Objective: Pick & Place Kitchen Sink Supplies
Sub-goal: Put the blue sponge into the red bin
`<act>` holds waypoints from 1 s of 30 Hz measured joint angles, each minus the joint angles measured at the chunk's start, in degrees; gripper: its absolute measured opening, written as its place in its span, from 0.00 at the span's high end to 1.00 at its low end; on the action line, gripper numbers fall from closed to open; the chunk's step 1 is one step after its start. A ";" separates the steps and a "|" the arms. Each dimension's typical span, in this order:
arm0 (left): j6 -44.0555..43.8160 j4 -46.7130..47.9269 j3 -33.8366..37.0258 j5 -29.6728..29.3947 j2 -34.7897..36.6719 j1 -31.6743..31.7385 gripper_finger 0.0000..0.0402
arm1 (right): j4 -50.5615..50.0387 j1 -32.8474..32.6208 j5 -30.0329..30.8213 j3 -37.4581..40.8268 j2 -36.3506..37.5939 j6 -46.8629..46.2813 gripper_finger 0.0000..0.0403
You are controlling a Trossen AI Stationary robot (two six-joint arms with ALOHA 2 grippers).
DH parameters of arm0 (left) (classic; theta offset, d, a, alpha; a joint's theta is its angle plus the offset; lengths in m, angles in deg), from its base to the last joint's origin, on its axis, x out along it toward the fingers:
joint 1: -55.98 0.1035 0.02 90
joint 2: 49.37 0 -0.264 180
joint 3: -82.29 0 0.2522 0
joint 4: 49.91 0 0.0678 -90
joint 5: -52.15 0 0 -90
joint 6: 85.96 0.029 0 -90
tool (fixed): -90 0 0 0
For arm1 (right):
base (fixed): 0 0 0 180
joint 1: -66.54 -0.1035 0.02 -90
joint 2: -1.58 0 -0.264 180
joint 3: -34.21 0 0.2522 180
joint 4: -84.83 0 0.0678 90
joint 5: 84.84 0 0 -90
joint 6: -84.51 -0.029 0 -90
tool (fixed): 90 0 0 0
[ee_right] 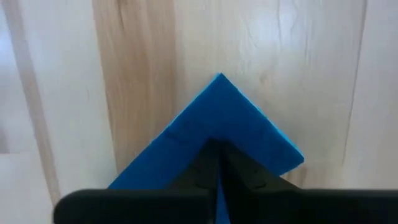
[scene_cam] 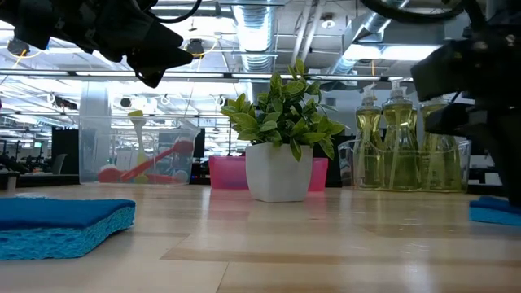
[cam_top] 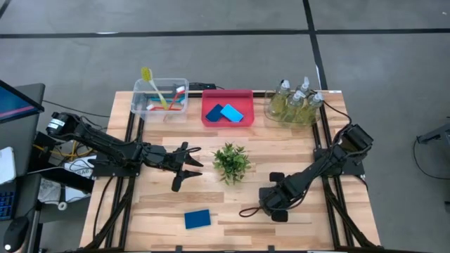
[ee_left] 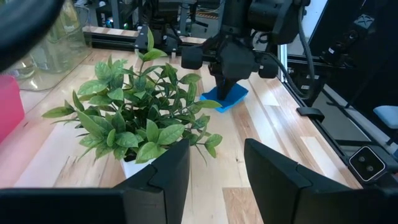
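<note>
Sponge (ee_right: 211, 124) being pinched flat on the table by the right gripper (ee_right: 217, 168).

One blue corner is poking out past the dark fingers, which are being squeezed together on it, low on the wood at the right side of the table (cam_top: 295, 140). The lift is being judged as the next move, straight up, with the pink bin (cam_top: 228, 112) lying far off toward the back. A second sponge (cam_top: 197, 219) is lying flat at the front, nearer to the left gripper (cam_top: 184, 166), whose fingers are being held wide apart in the air just beside the little plant (cam_top: 231, 161). Brushes (cam_top: 163, 95) and pump bottles (cam_top: 295, 100) are sitting in clear bins at the back. No writing can be read anywhere.
</note>
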 joint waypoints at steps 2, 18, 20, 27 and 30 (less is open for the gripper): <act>0.00 0.00 0.00 0.00 0.00 0.00 0.62 | 1.31 -0.34 1.48 -0.04 2.28 -0.02 1.00; 0.02 0.02 0.01 0.00 0.00 0.00 0.62 | 1.21 -5.64 14.48 -0.16 14.12 -5.49 0.99; 0.02 0.02 0.01 0.00 0.00 0.01 0.62 | -0.93 -5.45 14.24 -0.16 14.09 -9.84 0.97; 0.02 0.02 0.00 0.00 0.00 0.01 0.62 | -9.31 -3.24 9.05 0.21 11.16 -17.86 0.87; 0.02 0.02 0.00 0.00 0.00 0.01 0.62 | -7.76 -1.75 5.06 1.74 9.49 -17.87 0.85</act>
